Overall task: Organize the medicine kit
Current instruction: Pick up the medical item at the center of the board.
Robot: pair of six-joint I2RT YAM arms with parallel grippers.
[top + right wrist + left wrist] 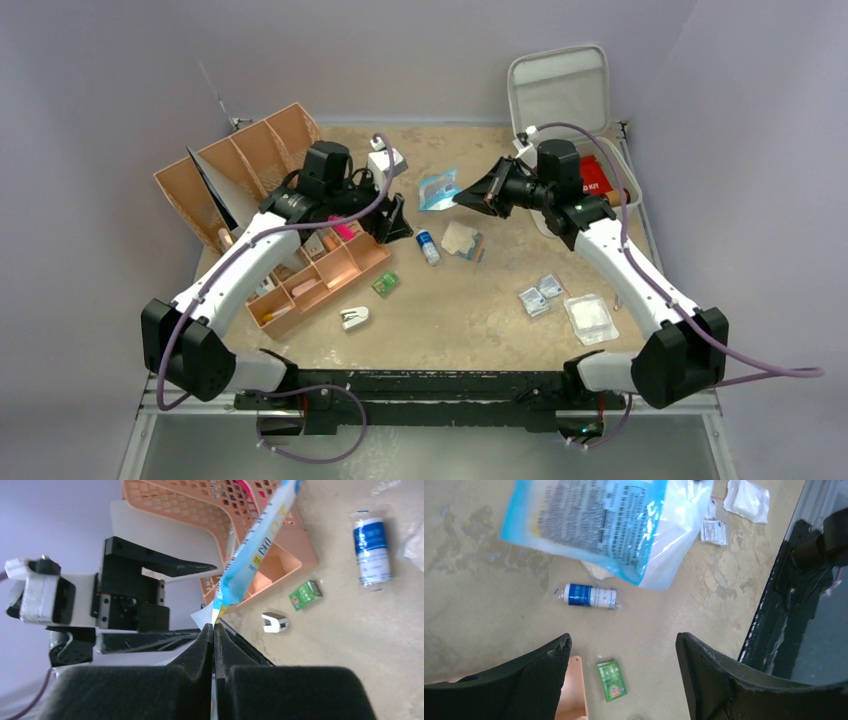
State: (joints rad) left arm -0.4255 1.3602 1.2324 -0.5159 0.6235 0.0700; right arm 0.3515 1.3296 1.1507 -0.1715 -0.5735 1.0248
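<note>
I see my right fingers (204,641) clamped on a blue-and-white printed pouch's (254,550) edge, while my left fingers (546,667) stand apart above the bench (474,605).

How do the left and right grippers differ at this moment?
The left gripper has its jaws apart with nothing between them; the right gripper has its jaws shut on the blue-and-white pouch. The left gripper points mostly sideways toward the right one; the right gripper points sideways toward the left one. Both have black jaws.

Robotics lab test cell; plain lilac walls (100,80), enclosed tan tabletop (470,300), two bench-bolted arms (245,260)
</note>
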